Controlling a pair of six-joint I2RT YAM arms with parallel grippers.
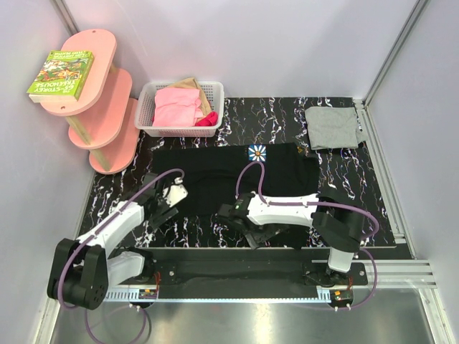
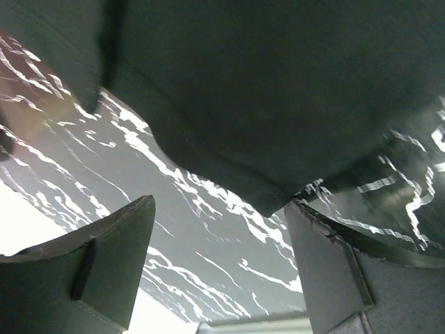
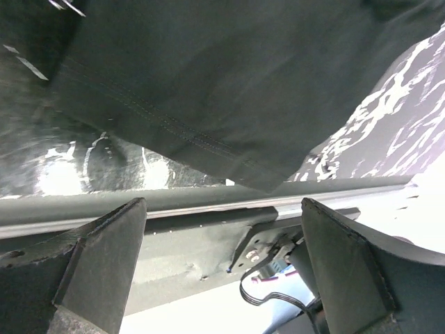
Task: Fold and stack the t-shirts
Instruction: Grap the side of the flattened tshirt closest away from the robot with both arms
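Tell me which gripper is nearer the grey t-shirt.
Right. The right gripper is near-left of the grey t-shirt, at the black t-shirt's near hem; the left gripper is farther left, at that shirt's left edge.

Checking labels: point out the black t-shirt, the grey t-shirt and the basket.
black t-shirt (image 1: 215, 175), top external view, flat middle of the cloth.
grey t-shirt (image 1: 331, 127), top external view, centre of the cloth.
basket (image 1: 176, 132), top external view, near wall.

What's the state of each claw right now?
Left claw: open, holding nothing, at the edge of the black t-shirt.
Right claw: open, holding nothing, by that shirt's hem.
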